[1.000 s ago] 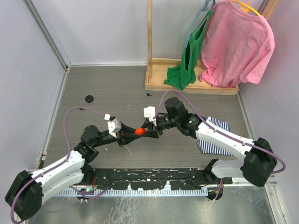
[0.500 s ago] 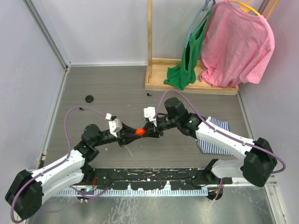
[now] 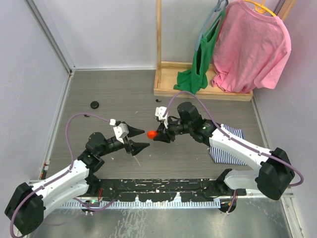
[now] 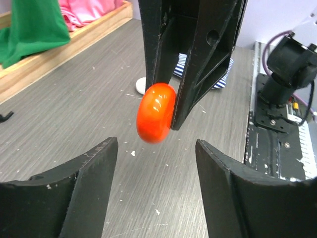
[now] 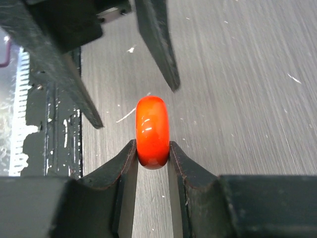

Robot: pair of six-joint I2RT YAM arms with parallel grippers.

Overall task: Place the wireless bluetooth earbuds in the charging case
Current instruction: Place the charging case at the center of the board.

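- while our right gripper (image 5: 152, 146) pinches the orange charging case (image 5: 152, 124) by its faces, its rim lies exposed — probably for opening.
- our left gripper (image 4: 156, 148) stands spread, empty.

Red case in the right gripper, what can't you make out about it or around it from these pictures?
Red case: both wrist views show mostly its rim, and the right gripper's fingers cover its flat faces. No seam, lid or contents visible.
White object, left wrist view: half hidden behind a right finger.
Black disc, top view: too small to identify.
Earbuds: none identifiable in any view.
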